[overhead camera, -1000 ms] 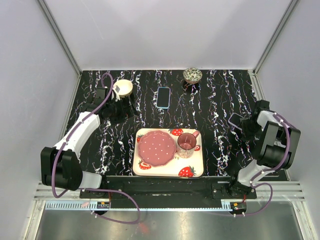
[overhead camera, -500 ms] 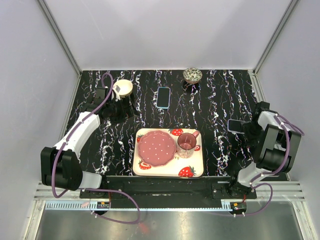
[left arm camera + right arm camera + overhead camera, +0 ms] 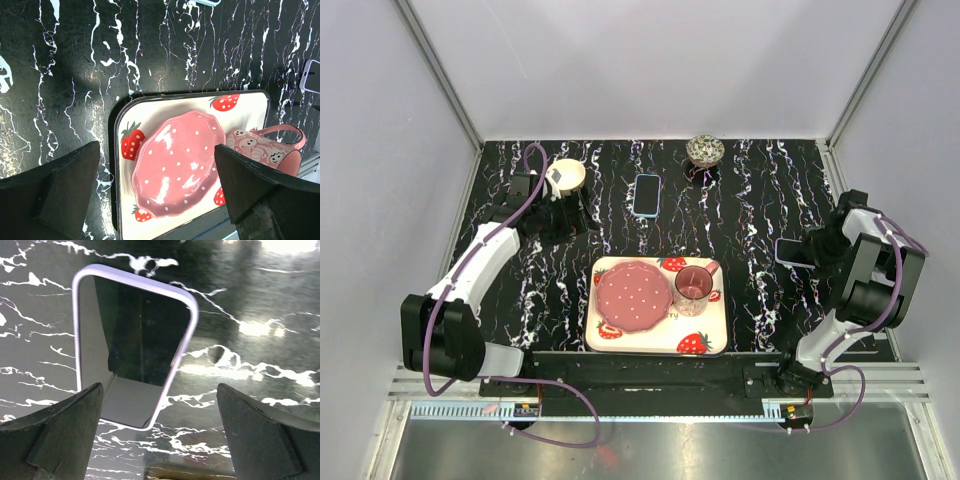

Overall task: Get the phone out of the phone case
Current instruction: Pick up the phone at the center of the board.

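Observation:
The light sky-blue phone case [image 3: 646, 194] lies flat at the back middle of the table; its corner shows at the top edge of the left wrist view [image 3: 209, 2]. The lilac phone [image 3: 789, 251] lies screen up on the table at the right, apart from the case, and also shows in the right wrist view [image 3: 131, 342] and the left wrist view [image 3: 312, 76]. My right gripper [image 3: 817, 250] [image 3: 159, 390] is open and empty, just right of the phone and above its near end. My left gripper [image 3: 568, 217] [image 3: 156, 150] is open and empty, left of the case.
A strawberry-print tray [image 3: 705, 345] at the front middle holds a pink dotted plate [image 3: 633, 298] and a pink mug [image 3: 694, 289]. A cream bowl [image 3: 567, 176] stands by the left gripper. A small patterned bowl [image 3: 704, 150] stands at the back.
The right gripper lowered the tilted lilac phone flat onto the table, let go of it and drew back slightly to the right. The left arm has not moved.

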